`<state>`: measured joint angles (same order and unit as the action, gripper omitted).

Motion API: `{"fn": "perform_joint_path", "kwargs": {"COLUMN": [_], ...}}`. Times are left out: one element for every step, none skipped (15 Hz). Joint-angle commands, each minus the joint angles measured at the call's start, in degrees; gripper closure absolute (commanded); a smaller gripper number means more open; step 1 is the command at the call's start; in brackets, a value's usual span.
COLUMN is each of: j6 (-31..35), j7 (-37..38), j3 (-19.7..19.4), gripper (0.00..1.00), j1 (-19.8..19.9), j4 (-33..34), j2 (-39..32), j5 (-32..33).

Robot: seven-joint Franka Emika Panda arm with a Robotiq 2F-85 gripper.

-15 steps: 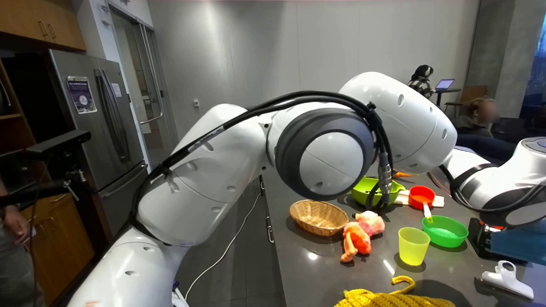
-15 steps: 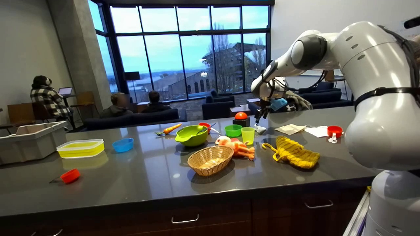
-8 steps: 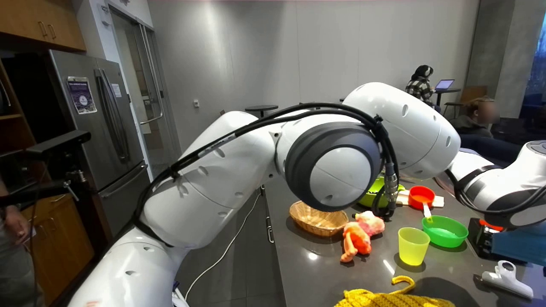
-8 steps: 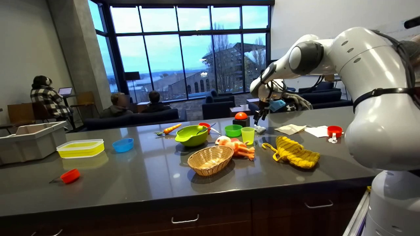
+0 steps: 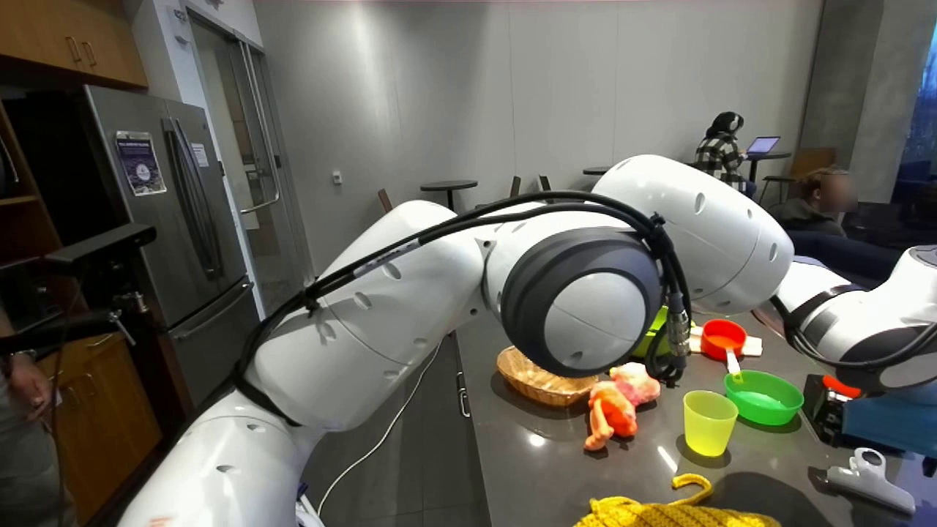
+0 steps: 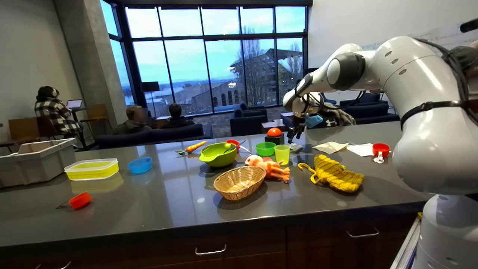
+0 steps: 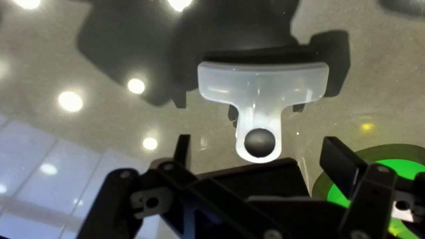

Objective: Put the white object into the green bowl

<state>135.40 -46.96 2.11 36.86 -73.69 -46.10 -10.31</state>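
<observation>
My parted jaws have the white clip [image 7: 262, 86] centred ahead, probably light, stiff and slick, so I'd pinch its neck [image 7: 258, 116].

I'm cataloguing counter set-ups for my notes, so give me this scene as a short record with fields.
Surface: grey counter
Item to move: white clip, lying on the counter
Robot: gripper open above the clip, holding nothing
Green bowls: two; a small green bowl near the yellow cup, a larger lime bowl behind the basket in an exterior view
Target bowl: not clear which is meant
Also on the counter: toy, carrot
Status: clip not yet in either bowl
</observation>
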Motion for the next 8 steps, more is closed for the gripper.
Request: {"fn": "perform_joint_path", "kwargs": {"j6": [-3.0, -3.4, -3.9, -4.4, -4.7, -5.7, -6.1, -6.8], "j7": [-0.6, -0.6, -0.6, -0.6, -0.2, -0.4, -0.1, -0.1], "j3": [0.1, 0.1, 0.1, 0.0, 0.4, 0.0, 0.4, 0.4], "gripper": [0.0, 0.0, 0.0, 0.0, 0.0, 0.0, 0.0, 0.03], "j1": [-0.5, -0.5, -0.5, -0.6, -0.3, -0.5, -0.3, -0.2], "j4": [3.8, 4.2, 4.8, 5.3, 5.3, 6.2, 5.9, 6.3], "j2": [-1.9, -2.2, -2.5, -2.9, -3.0, -3.6, -3.6, -3.9], "j5": [-0.5, -0.5, -0.6, -0.6, -0.2, -0.7, -0.2, -0.3]}}
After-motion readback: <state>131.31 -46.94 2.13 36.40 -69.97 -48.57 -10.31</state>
